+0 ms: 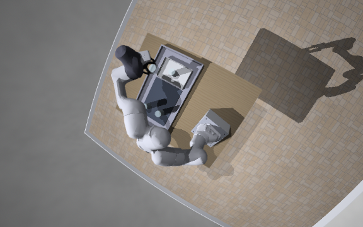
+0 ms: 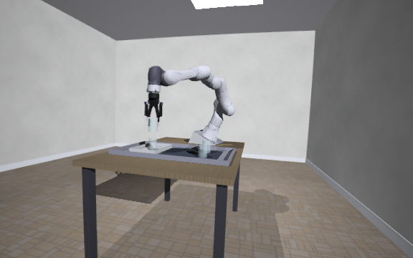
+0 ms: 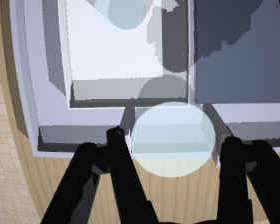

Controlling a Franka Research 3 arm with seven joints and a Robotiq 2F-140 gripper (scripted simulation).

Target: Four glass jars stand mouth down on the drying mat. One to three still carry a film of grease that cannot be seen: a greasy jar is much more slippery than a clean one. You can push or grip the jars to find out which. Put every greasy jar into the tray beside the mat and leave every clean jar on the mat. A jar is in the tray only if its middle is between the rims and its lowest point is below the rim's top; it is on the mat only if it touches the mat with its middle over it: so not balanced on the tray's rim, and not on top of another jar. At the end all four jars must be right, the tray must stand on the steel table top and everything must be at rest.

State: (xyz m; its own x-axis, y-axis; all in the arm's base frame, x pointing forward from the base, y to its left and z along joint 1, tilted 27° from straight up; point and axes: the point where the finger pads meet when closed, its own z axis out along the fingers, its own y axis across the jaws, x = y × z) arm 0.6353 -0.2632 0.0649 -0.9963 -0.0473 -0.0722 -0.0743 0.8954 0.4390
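Note:
My gripper (image 1: 151,67) (image 2: 153,120) (image 3: 169,117) is shut on a pale glass jar (image 1: 152,68) (image 2: 153,126) (image 3: 173,145). It holds the jar upright in the air, high above the station's outer edge, beside the white tray (image 1: 169,65) (image 2: 143,150) (image 3: 111,60). A second jar (image 1: 173,73) (image 2: 152,144) (image 3: 126,11) stands in the tray. On the dark drying mat (image 1: 156,89) (image 3: 236,75) a third jar (image 1: 158,113) stands. A fourth jar (image 1: 145,106) stands near it, partly hidden by the arm. In the exterior view these two overlap.
A raised grey rim (image 1: 197,70) (image 2: 186,160) surrounds the tray and mat. The wooden table (image 1: 219,82) (image 2: 156,171) extends around it. The arm reaches over the mat's near left side in the top view; its base (image 1: 224,124) stands at the table's other end.

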